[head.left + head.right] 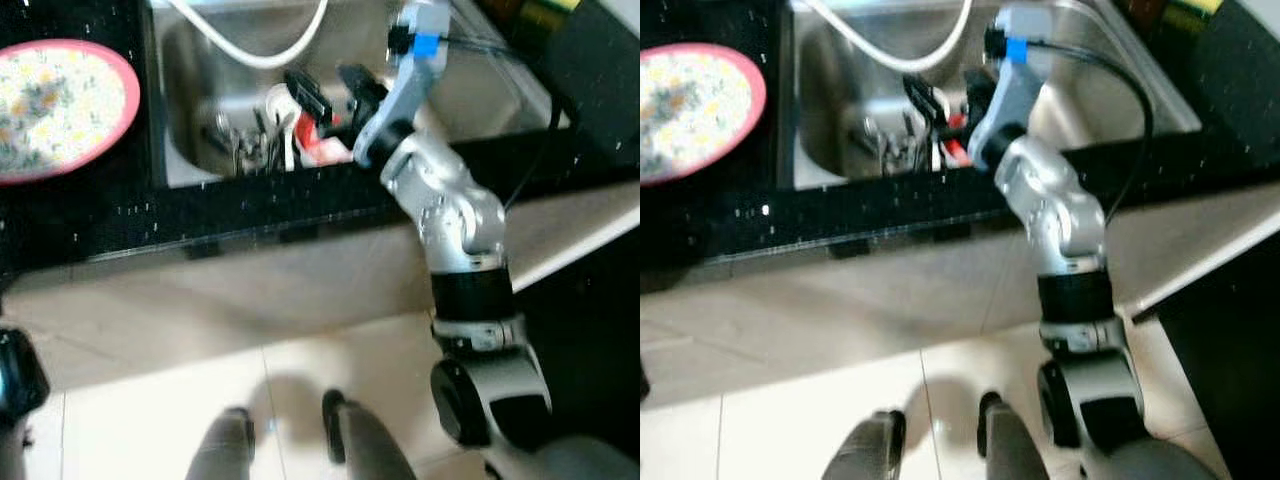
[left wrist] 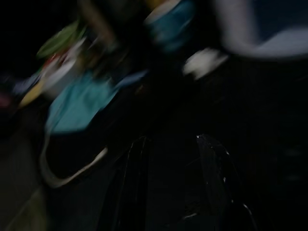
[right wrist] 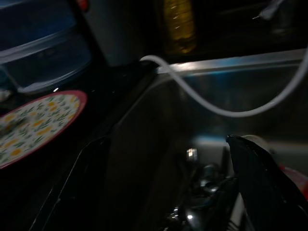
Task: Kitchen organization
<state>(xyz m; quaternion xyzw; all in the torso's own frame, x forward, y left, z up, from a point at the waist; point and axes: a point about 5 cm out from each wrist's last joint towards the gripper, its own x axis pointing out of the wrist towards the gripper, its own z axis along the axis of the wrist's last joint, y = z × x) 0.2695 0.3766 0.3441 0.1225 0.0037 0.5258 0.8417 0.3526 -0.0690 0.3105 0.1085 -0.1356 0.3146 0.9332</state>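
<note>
From the head views, the right gripper reaches over the stainless steel sink, its black fingers spread apart and empty above jumbled metal cutlery, likely to collect it. A pink-rimmed floral plate rests on the black counter. The left wrist view is dark; whether the left gripper is released or clenched cannot be told.

The plate has a pink rim and a white face with small yellow and green flowers, and it lies on a black counter with fine white specks. The sink is grey steel, with a white hose curving over it and something red and white, perhaps dishes, among the silver cutlery. The right arm is silver with a blue patch, its gripper has black fingers, and the floor is cream tile.
</note>
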